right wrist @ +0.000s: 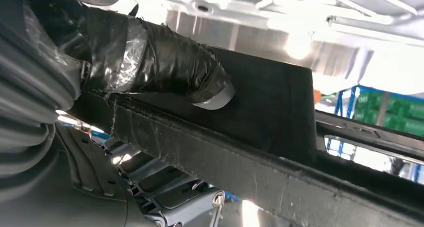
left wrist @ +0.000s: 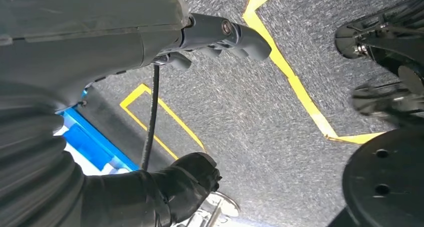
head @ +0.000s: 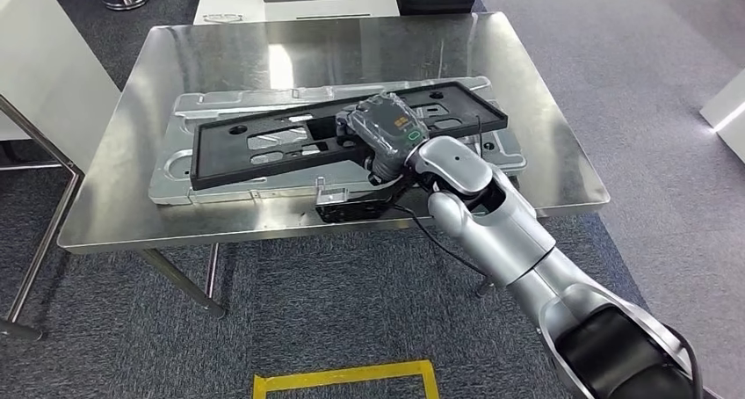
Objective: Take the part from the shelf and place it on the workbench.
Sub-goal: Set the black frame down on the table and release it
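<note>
One hand, the right hand [head: 384, 134], grips the long black part [head: 264, 144] near its right-hand half, thumb underneath, fingers [right wrist: 165, 209] over the top; left hand [left wrist: 220, 34] hangs over carpet, fingers straight, holding nothing; part is held slantwise above a silver panel [head: 176, 166] on the steel table [head: 114, 214].

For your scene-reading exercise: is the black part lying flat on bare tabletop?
No, the black part is held up over a silver metal panel on the table.
</note>
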Available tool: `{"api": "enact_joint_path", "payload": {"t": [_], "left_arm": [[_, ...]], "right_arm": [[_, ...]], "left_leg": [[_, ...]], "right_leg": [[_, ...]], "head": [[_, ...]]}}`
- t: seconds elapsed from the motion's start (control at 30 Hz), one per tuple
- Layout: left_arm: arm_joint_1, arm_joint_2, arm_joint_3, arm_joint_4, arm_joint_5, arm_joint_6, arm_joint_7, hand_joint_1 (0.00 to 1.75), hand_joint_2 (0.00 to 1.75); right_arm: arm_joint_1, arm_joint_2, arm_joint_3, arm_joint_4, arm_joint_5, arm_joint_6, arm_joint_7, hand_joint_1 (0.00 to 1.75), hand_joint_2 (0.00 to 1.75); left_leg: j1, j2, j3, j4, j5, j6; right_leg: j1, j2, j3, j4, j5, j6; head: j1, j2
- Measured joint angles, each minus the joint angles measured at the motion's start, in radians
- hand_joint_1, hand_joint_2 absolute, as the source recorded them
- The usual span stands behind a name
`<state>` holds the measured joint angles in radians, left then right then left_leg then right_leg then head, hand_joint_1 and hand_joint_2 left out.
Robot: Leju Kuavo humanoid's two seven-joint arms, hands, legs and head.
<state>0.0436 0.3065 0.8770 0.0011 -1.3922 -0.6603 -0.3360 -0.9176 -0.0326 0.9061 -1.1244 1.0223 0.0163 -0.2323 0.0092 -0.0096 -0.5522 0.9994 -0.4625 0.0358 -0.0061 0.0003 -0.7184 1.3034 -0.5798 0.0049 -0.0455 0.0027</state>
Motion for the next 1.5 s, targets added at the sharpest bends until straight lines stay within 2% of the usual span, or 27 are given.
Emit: {"api": "enact_joint_path", "payload": {"t": [0.03, 0.1, 0.17, 0.27, 0.33, 0.37, 0.43, 0.47, 0.5, 0.53, 0.6, 0.67, 0.77, 0.83, 0.87, 0.97, 1.0, 1.03, 1.1, 1.13, 1.17, 1.2, 1.23, 1.3, 1.37, 1.47, 1.5], "left_arm": [[0.0, 0.001, 0.0, 0.0, -0.003, 0.0, 0.0, 0.0, 1.75], [-0.002, 0.001, 0.0, 0.0, -0.006, -0.001, 0.0, 0.0, 1.75], [-0.005, 0.001, 0.0, 0.0, -0.009, -0.001, 0.0, 0.0, 1.75], [-0.008, 0.003, 0.0, 0.0, -0.013, -0.002, 0.0, 0.0, 1.75], [-0.01, 0.005, 0.0, 0.0, -0.016, -0.002, -0.001, 0.0, 1.75], [-0.011, 0.007, 0.0, 0.0, -0.017, -0.002, -0.001, 0.0, 1.75], [-0.012, 0.008, 0.0, 0.0, -0.018, -0.002, -0.001, 0.0, 1.75], [-0.012, 0.008, 0.0, 0.0, -0.019, -0.002, -0.001, 0.0, 1.75], [-0.012, 0.008, 0.0, 0.0, -0.02, -0.002, 0.0, 0.0, 1.75], [-0.012, 0.008, 0.0, 0.0, -0.021, -0.002, 0.0, 0.0, 1.75], [-0.01, 0.009, 0.0, 0.0, -0.023, -0.002, 0.0, 0.0, 1.75], [-0.011, 0.009, 0.0, 0.0, -0.024, -0.003, 0.0, 0.0, 1.75], [-0.01, 0.009, 0.0, 0.0, -0.025, -0.004, 0.0, 0.0, 1.75], [-0.011, 0.009, 0.0, 0.0, -0.025, -0.004, 0.0, 0.0, 1.75], [-0.011, 0.009, 0.0, 0.0, -0.025, -0.004, 0.0, 0.0, 1.75], [-0.013, 0.009, 0.0, 0.0, -0.025, -0.004, 0.0, 0.0, 1.75], [-0.013, 0.009, 0.0, 0.0, -0.025, -0.004, 0.0, 0.0, 1.75], [-0.012, 0.009, 0.0, 0.0, -0.025, -0.004, 0.0, 0.0, 1.75], [-0.012, 0.009, 0.001, 0.0, -0.025, -0.004, 0.0, 0.0, 1.75], [-0.013, 0.008, 0.002, 0.0, -0.025, -0.005, 0.0, 0.0, 1.75], [-0.013, 0.006, 0.004, 0.0, -0.026, -0.005, 0.0, 0.0, 1.75], [-0.014, 0.005, 0.005, 0.0, -0.027, -0.006, 0.0, 0.0, 1.75], [-0.014, 0.004, 0.005, 0.0, -0.029, -0.006, 0.001, 0.0, 1.75], [-0.015, 0.003, 0.007, 0.0, -0.031, -0.007, 0.001, 0.0, 1.75], [-0.015, 0.004, 0.009, 0.0, -0.032, -0.007, 0.001, 0.0, 1.75], [-0.015, 0.004, 0.014, 0.0, -0.034, -0.006, 0.002, 0.0, 1.75], [-0.015, 0.004, 0.016, 0.0, -0.035, -0.006, 0.002, 0.0, 1.75]], "right_arm": [[0.003, 0.002, 0.0, 0.003, 0.0, 0.0, 0.001, 1.75, 1.75], [0.004, 0.004, 0.001, 0.008, 0.001, 0.0, 0.002, 1.75, 1.75], [0.003, 0.007, 0.001, 0.012, 0.002, 0.0, 0.002, 1.75, 1.75], [0.003, 0.015, 0.001, 0.017, 0.003, -0.001, 0.003, 1.75, 1.75], [0.001, 0.02, 0.0, 0.018, 0.004, -0.001, 0.004, 1.75, 1.75], [-0.001, 0.022, -0.001, 0.019, 0.004, -0.001, 0.005, 1.75, 1.75], [0.0, 0.025, -0.001, 0.021, 0.004, -0.001, 0.005, 1.75, 1.75], [0.002, 0.025, -0.001, 0.023, 0.005, -0.001, 0.005, 1.75, 1.75], [0.005, 0.025, 0.0, 0.026, 0.006, -0.001, 0.005, 1.75, 1.75], [0.007, 0.026, 0.0, 0.03, 0.007, -0.001, 0.005, 1.75, 1.75], [0.008, 0.026, -0.001, 0.037, 0.009, -0.002, 0.006, 1.75, 1.75], [0.008, 0.027, -0.001, 0.042, 0.01, -0.004, 0.007, 1.75, 1.75], [0.008, 0.027, -0.001, 0.049, 0.011, -0.006, 0.008, 1.75, 1.75], [0.006, 0.027, -0.002, 0.051, 0.011, -0.006, 0.008, 1.75, 1.75], [0.004, 0.027, -0.002, 0.051, 0.011, -0.007, 0.008, 1.75, 1.75], [0.008, 0.027, -0.002, 0.056, 0.011, -0.007, 0.008, 1.75, 1.75], [0.011, 0.027, -0.002, 0.059, 0.011, -0.007, 0.008, 1.75, 1.75], [0.013, 0.026, -0.002, 0.062, 0.011, -0.007, 0.008, 1.75, 1.75], [0.013, 0.026, -0.002, 0.068, 0.011, -0.008, 0.008, 1.75, 1.75], [0.012, 0.026, -0.003, 0.073, 0.011, -0.011, 0.007, 1.75, 1.75], [0.011, 0.026, -0.003, 0.079, 0.011, -0.013, 0.007, 1.75, 1.75], [0.011, 0.026, -0.003, 0.084, 0.011, -0.016, 0.006, 1.75, 1.75], [0.011, 0.026, -0.003, 0.091, 0.011, -0.018, 0.004, 1.75, 1.75], [0.011, 0.028, -0.008, 0.103, 0.011, -0.02, 0.003, 1.75, 1.75], [0.009, 0.029, -0.013, 0.114, 0.01, -0.024, 0.003, 1.75, 1.75], [0.01, 0.031, -0.016, 0.132, 0.009, -0.029, 0.001, 1.75, 1.75], [0.013, 0.032, -0.016, 0.14, 0.009, -0.03, 0.0, 1.75, 1.75]], "left_leg": [[-0.002, -0.002, 0.012, 0.0, -0.009, -0.001], [-0.005, -0.004, 0.036, 0.0, -0.026, -0.004], [-0.008, -0.005, 0.047, 0.0, -0.042, -0.014], [-0.008, -0.004, 0.054, 0.007, -0.048, -0.03], [-0.006, -0.001, 0.038, 0.055, -0.057, -0.039], [-0.004, 0.001, 0.009, 0.106, -0.072, -0.044], [0.001, 0.002, -0.074, 0.226, -0.117, -0.057], [0.005, 0.002, -0.109, 0.263, -0.133, -0.062], [0.008, 0.003, -0.13, 0.269, -0.131, -0.066], [0.012, 0.003, -0.133, 0.239, -0.104, -0.069], [0.017, 0.005, -0.106, 0.116, -0.003, -0.073], [0.014, 0.008, -0.082, 0.028, 0.045, -0.066], [0.01, 0.007, -0.068, 0.013, 0.041, -0.037], [0.011, 0.006, -0.053, 0.009, 0.038, -0.022], [0.011, 0.006, -0.046, 0.008, 0.035, -0.016], [0.007, 0.004, -0.031, 0.009, 0.017, -0.007], [0.005, 0.003, -0.022, 0.009, 0.01, -0.006], [0.003, 0.002, -0.012, 0.009, 0.001, -0.006], [-0.001, -0.001, 0.012, 0.008, -0.017, -0.007], [-0.003, -0.001, 0.022, 0.008, -0.026, -0.01], [-0.003, -0.001, 0.028, 0.006, -0.033, -0.014], [-0.002, -0.001, 0.034, 0.005, -0.037, -0.019], [-0.003, 0.0, 0.039, 0.005, -0.038, -0.025], [-0.003, 0.001, 0.045, 0.015, -0.039, -0.034], [-0.002, 0.002, 0.015, 0.079, -0.055, -0.039], [0.006, 0.003, -0.099, 0.251, -0.121, -0.056], [0.009, 0.004, -0.128, 0.276, -0.13, -0.063]], "right_leg": [[0.002, 0.0, 0.0, -0.036, 0.035, -0.005], [0.008, 0.0, 0.03, -0.163, 0.13, -0.02], [0.015, 0.0, 0.057, -0.25, 0.171, -0.034], [0.012, 0.002, 0.079, -0.275, 0.169, -0.045], [0.006, 0.002, 0.102, -0.288, 0.164, -0.053], [0.004, 0.002, 0.111, -0.292, 0.161, -0.056], [0.003, 0.002, 0.123, -0.294, 0.15, -0.059], [0.003, 0.002, 0.129, -0.294, 0.143, -0.058], [0.002, 0.002, 0.137, -0.294, 0.135, -0.057], [0.001, 0.002, 0.148, -0.293, 0.126, -0.054], [-0.001, 0.002, 0.168, -0.289, 0.107, -0.046], [0.0, 0.004, 0.177, -0.284, 0.09, -0.033], [0.002, 0.005, 0.183, -0.275, 0.078, -0.013], [0.0, 0.004, 0.171, -0.238, 0.062, -0.005], [-0.002, 0.003, 0.145, -0.192, 0.045, -0.001], [-0.003, 0.003, 0.025, -0.016, -0.015, 0.004], [-0.002, 0.003, 0.0, 0.002, -0.015, 0.002], [-0.001, 0.003, -0.007, -0.016, 0.006, -0.002], [0.007, 0.002, 0.017, -0.135, 0.102, -0.018], [0.013, 0.002, 0.033, -0.195, 0.14, -0.027], [0.018, 0.001, 0.048, -0.239, 0.164, -0.036], [0.023, 0.001, 0.055, -0.263, 0.174, -0.043], [0.025, 0.001, 0.06, -0.268, 0.168, -0.047], [0.02, 0.002, 0.081, -0.283, 0.171, -0.056], [0.012, 0.001, 0.106, -0.297, 0.168, -0.063], [0.009, 0.001, 0.126, -0.302, 0.153, -0.067], [0.009, 0.001, 0.133, -0.302, 0.147, -0.065]], "head": [[0.0, 0.0], [0.0, 0.0], [0.002, 0.0], [0.004, 0.0], [0.004, 0.0], [0.003, 0.0], [0.003, 0.0], [0.003, 0.0], [0.003, 0.0], [0.003, 0.0], [0.003, 0.0], [0.003, 0.0], [0.003, 0.0], [0.003, 0.0], [0.004, 0.0], [0.004, 0.0], [0.004, 0.0], [0.004, 0.0], [0.004, 0.0], [0.003, 0.0], [0.003, 0.0], [0.003, 0.0], [0.003, 0.0], [0.005, 0.0], [0.004, 0.0], [0.003, 0.0], [0.003, 0.0]]}}
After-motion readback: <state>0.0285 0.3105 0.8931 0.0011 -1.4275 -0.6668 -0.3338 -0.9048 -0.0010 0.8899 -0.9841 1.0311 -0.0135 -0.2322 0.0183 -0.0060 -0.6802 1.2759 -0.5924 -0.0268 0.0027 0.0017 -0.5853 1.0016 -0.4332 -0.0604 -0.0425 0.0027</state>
